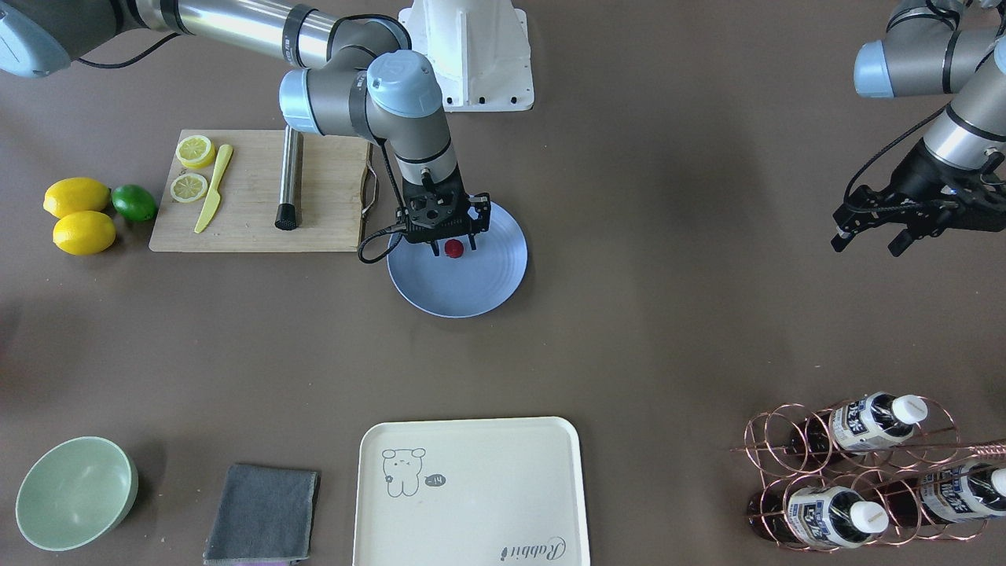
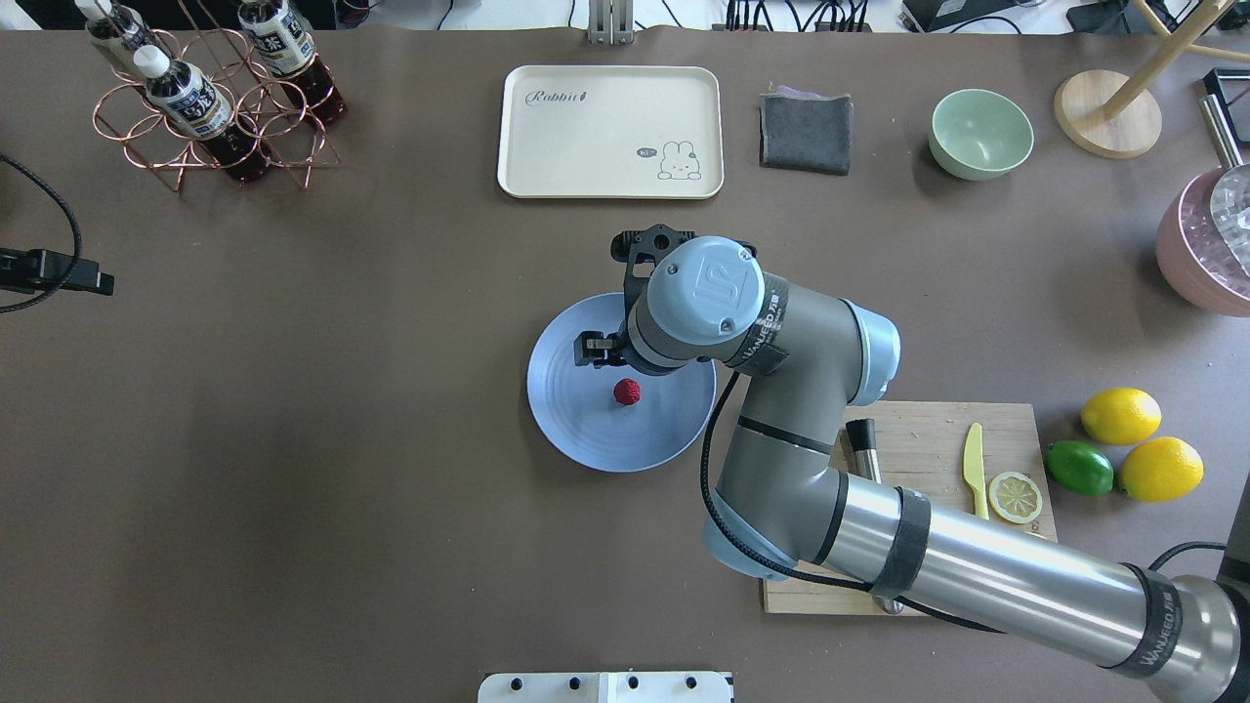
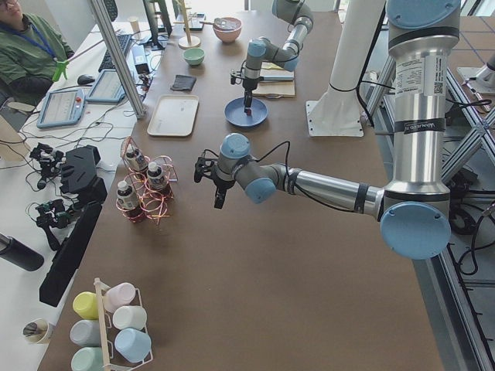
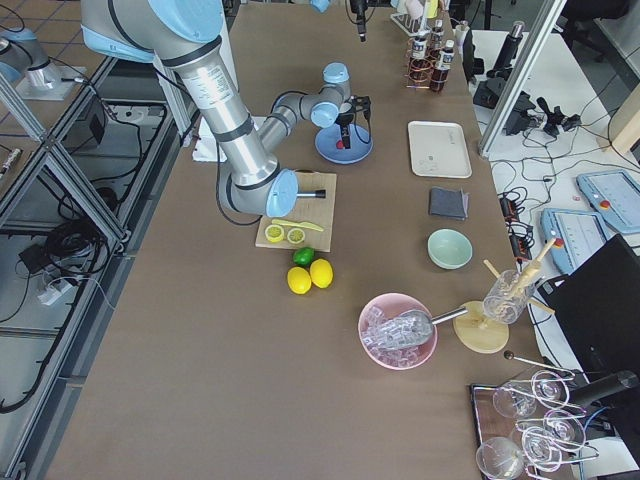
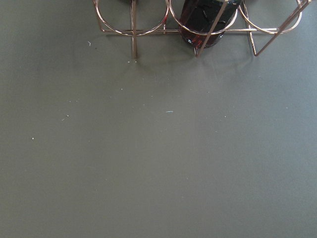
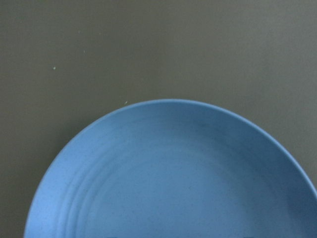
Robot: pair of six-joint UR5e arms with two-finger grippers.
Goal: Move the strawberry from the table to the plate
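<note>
The right claw (image 1: 453, 249) hung point-down over the plate (image 1: 464, 292), its two fingers spread apart and gripping nothing. The strawberry (image 1: 453, 248) lay on the plate between those fingers with a gap showing on either side of it. From the overhead view the berry (image 2: 627, 392) sat a little off the plate's (image 2: 605, 441) centre, with the arm's wrist covering most of the claw above it. The right wrist view showed the plate's (image 6: 173, 173) curved rim and ringed face against the brown table (image 6: 148, 44). The left claw (image 1: 866, 245) hovered over bare table (image 1: 668, 314) well apart from the plate, fingers open and empty, near the copper wire rack (image 1: 786, 440) that held bottles (image 1: 872, 422); its wrist view caught the rack's (image 5: 133, 29) lower loops and the dark base of one bottle (image 5: 205, 20). Just beside the plate lay a wooden cutting board (image 1: 251, 228) carrying two lemon slices (image 1: 195, 151), a yellow knife (image 1: 214, 189) and a metal rod with a dark end (image 1: 288, 181). Beyond the board sat two lemons (image 1: 76, 196) with a lime (image 1: 134, 202) touching them. Along the operators' edge stood a pale-green bowl (image 1: 75, 491), a folded grey cloth (image 1: 263, 511) and a cream tray (image 1: 471, 487).
</note>
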